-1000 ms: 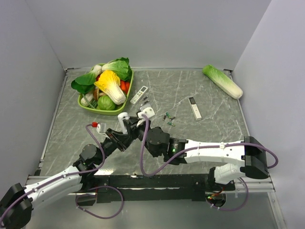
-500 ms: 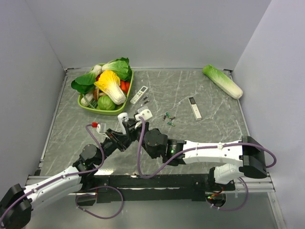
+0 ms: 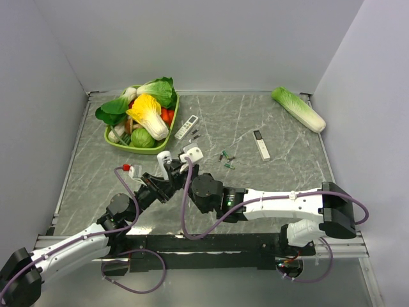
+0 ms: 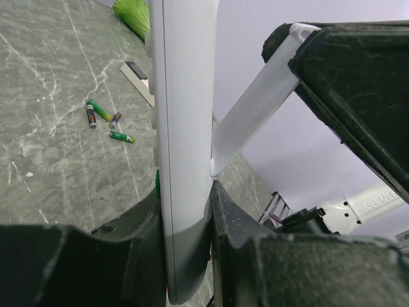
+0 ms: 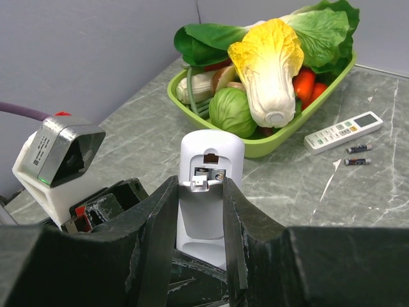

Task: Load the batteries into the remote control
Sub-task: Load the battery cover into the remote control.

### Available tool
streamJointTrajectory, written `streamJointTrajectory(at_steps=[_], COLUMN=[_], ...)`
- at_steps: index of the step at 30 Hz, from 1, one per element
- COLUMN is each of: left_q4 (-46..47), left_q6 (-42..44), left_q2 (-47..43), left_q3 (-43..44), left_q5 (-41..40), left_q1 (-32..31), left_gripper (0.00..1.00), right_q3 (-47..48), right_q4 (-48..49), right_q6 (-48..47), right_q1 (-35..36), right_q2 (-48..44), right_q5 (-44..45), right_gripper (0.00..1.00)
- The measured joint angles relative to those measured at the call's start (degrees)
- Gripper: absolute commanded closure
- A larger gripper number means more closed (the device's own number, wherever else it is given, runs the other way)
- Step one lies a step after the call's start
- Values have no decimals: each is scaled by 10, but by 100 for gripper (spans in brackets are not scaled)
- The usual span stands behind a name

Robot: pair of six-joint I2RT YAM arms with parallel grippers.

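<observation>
My left gripper [image 3: 165, 174] is shut on the lower end of the white remote control [image 4: 185, 128] and holds it upright above the table. In the right wrist view the remote's back [image 5: 211, 150] faces the camera, and two battery ends [image 5: 211, 173] show in the open top of its compartment. My right gripper [image 5: 200, 192] is shut on the white battery cover [image 5: 203, 211], which leans away from the remote in the left wrist view [image 4: 255, 109]. Four loose batteries, two green and two dark, lie on the table to the right; they also show in the left wrist view [image 4: 105, 121].
A green tray [image 3: 128, 144] of vegetables stands at the back left. A white remote with grey buttons [image 3: 186, 126] and two small dark batteries [image 5: 356, 155] lie beside the tray. A slim white remote with a black end [image 3: 261, 144] lies right of centre. A cabbage [image 3: 298, 109] lies at the back right.
My right gripper and the white cover have shifted slightly left, closer to the remote. The left gripper holds the remote in the same place.
</observation>
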Motion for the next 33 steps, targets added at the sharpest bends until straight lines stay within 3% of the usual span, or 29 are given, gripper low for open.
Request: streamJointTrajectory(at_steps=[33], left_q4=[-11], left_q6=[-1], left_q2=[-6], left_q3=[0], left_q5=[-3], left_q1=[0], left_gripper=[98], right_q3=[1], right_q4=[28], right_q6=[-8], right_q1=[10], right_q2=[19], right_q5=[28], right_gripper=[74])
